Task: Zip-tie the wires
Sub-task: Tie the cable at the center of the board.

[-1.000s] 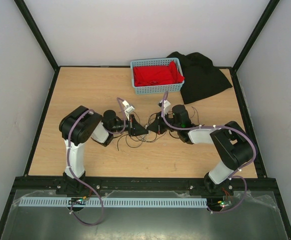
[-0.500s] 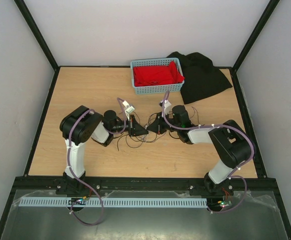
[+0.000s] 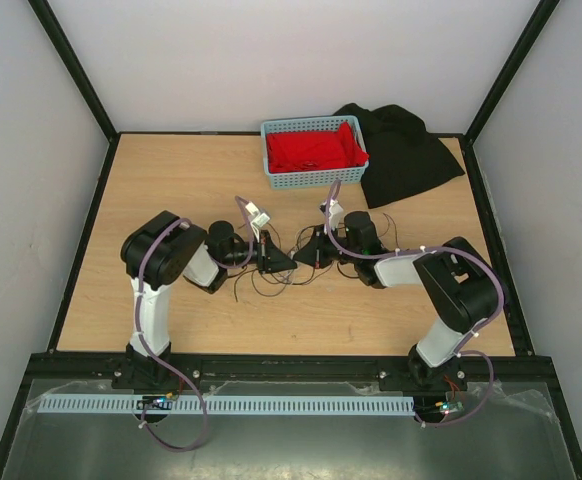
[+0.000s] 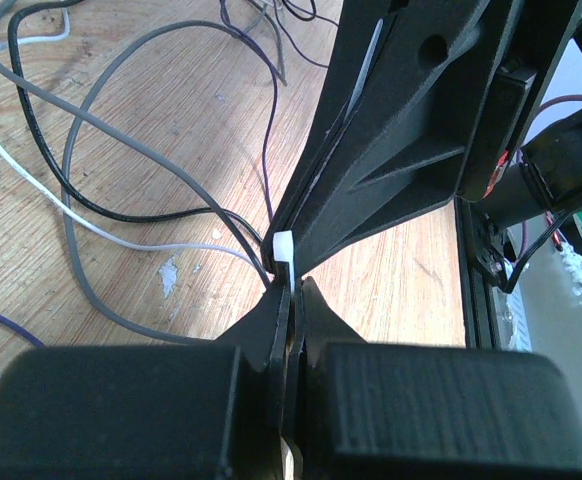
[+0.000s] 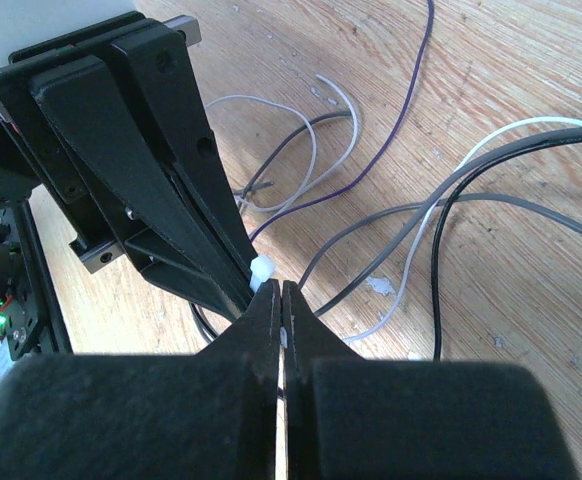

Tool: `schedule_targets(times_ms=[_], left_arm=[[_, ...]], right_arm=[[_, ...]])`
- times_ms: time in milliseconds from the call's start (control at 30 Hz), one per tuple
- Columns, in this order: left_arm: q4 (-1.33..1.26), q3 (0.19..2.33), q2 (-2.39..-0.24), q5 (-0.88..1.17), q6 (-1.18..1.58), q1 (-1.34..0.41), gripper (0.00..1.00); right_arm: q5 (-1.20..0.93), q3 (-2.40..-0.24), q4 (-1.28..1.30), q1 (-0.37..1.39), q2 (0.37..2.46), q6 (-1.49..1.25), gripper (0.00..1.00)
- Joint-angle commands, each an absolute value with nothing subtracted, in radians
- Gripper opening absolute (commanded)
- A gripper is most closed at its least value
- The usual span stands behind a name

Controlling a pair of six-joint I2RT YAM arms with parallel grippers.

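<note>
We see the left end effector (image 4: pixel 291 300) and right end effector (image 5: pixel 279 302) tip to tip on the near side of the basket (image 3: pixel 314 181), low over the desk (image 3: pixel 171 180). Both have fingers pressed together, each pinching the white zip tie (image 4: pixel 283 246). A white sliver shows between each pair, and the tie's head sits right where the tips meet. The wires (image 5: pixel 511 150) lie loose on the desk under and around the tips, also near side of the basket: grey, black, white and purple strands in open loops. We can't tell whether the tie goes around any strand. Basket holds a red cloth (image 3: pixel 311 150); a black cloth (image 3: pixel 411 155) touches its right side.
</note>
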State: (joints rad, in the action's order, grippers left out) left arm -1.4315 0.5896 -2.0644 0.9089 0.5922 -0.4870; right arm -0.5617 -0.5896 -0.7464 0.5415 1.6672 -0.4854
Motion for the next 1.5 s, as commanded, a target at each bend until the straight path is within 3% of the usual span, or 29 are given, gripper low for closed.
schedule_targets(times_ms=[0,200,733,1233,1467], left_arm=[[-1.480,0.620,-2.075,0.905,0.596,-0.500,0.00],[-1.480,0.606,-2.058,0.881,0.577,-0.500,0.00],[-1.480,0.598,-2.061,0.864,0.571,-0.494,0.00],[-1.480,0.592,-2.070,0.859,0.574,-0.487,0.00],[-1.480,0.588,-2.063,0.867,0.574,-0.485,0.00]], right_arm=[[-0.600,-0.578,-0.785,0.548,1.677,-0.514,0.00],[-0.596,-0.582,-0.766,0.548,1.667,-0.504,0.00],[-0.538,-0.567,-0.715,0.545,1.586,-0.454,0.44],[-0.495,-0.537,-0.684,0.526,1.514,-0.416,0.58],[-0.515,-0.418,-0.881,0.488,1.411,-0.390,0.65]])
